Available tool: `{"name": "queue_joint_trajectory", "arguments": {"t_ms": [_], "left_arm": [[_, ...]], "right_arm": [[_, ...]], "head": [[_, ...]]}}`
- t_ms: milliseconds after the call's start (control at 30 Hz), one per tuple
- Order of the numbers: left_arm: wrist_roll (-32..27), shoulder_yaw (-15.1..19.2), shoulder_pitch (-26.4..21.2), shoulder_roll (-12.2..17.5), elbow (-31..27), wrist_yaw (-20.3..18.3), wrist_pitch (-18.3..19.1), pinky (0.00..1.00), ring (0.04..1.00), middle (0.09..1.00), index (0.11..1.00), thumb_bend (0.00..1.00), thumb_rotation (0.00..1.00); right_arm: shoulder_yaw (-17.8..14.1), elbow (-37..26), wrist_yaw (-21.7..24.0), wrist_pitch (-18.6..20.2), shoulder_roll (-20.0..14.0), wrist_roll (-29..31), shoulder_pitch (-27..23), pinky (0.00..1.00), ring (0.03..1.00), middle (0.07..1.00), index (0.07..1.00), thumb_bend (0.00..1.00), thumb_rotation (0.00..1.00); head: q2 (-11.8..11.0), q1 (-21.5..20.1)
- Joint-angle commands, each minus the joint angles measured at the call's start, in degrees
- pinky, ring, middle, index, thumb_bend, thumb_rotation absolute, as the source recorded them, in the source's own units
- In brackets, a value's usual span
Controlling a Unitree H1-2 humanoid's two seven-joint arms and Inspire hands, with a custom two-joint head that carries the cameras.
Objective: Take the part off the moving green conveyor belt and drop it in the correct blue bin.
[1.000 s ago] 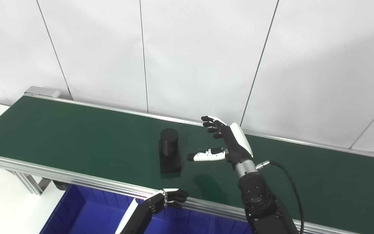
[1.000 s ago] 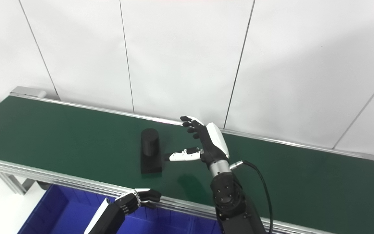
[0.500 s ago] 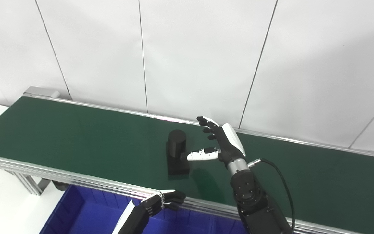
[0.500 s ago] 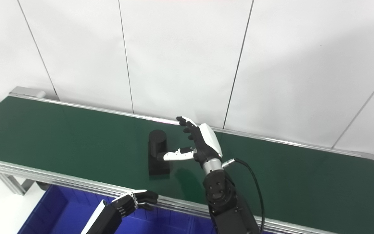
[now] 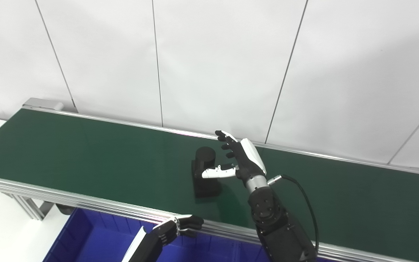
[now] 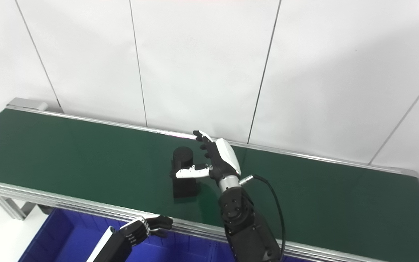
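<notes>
A: Right hand (image 5: 244,160) is spread wide and holds nothing. Its thumb crosses in front of the black part (image 5: 205,176); the other fingers (image 5: 227,145) stand up just right of the part's cylinder top. I can't tell if anything is touching yet.

B: Where's the part sitting?

A: On the green belt (image 5: 86,153), about mid-length and nearer the near rail than the far one. Upright cylinder on a flat rectangular base.

B: Risks?

A: The belt is moving, so timing matters. If the hand closes late, the thumb shoves the cylinder instead of wrapping it, and the part tips or skids. The part is tall on a narrow base, so a side knock could topple it. If the grip lands high, the base may swing on lift.

B: Left hand?

A: Left hand (image 5: 180,227) is low at the near rail, above the blue bin (image 5: 86,243), fingers curled, nothing in it. It's near the drop path and could get in the way of the release.

B: Correct bin?

A: Can't judge. Only one bin is clearly in view.
</notes>
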Motion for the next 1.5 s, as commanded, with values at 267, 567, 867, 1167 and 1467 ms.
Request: {"name": "queue_joint_trajectory", "arguments": {"t_ms": [267, 567, 867, 1167, 1467], "left_arm": [[-3.9, 1.5, 1.4, -0.4, -2.4, -3.3, -2.3, 0.73, 0.778, 0.790, 0.755, 0.98, 0.27], [-3.5, 3.1, 1.7, -0.5, -2.7, -4.7, -2.3, 0.76, 0.795, 0.808, 0.779, 0.96, 0.31], [-6.3, 5.0, 2.0, -1.7, -2.5, -8.0, -2.3, 0.84, 0.829, 0.826, 0.801, 0.97, 0.31], [-7.5, 7.3, 1.2, -3.0, -1.7, -11.4, -2.3, 0.84, 0.836, 0.837, 0.813, 0.95, 0.31], [-7.5, 8.4, 0.9, -4.2, -1.8, -12.7, -2.3, 0.83, 0.833, 0.840, 0.813, 0.96, 0.31]], "right_arm": [[0.8, 3.2, -3.3, -3.3, 2.2, -0.3, -3.3, 0.73, 0.810, 0.854, 0.860, 0.81, 0.16], [0.1, 6.2, -6.0, -4.3, 3.3, 0.5, -3.3, 0.56, 0.699, 0.831, 0.824, 0.71, 0.00], [-0.3, 10.1, -12.3, -6.9, 3.2, -0.3, -2.9, 0.53, 0.603, 0.673, 0.703, 0.54, 0.00], [-0.8, 10.5, -18.0, -6.9, 3.1, -0.9, -2.2, 0.42, 0.423, 0.522, 0.509, 0.51, 0.00], [-1.8, 8.4, -20.8, -8.1, 3.1, -0.4, -0.4, 0.35, 0.465, 0.552, 0.456, 0.50, 0.00]], "head": [[1.2, -3.4], [2.1, -8.5], [3.1, -9.7], [3.5, -9.9], [3.3, -10.1]]}}
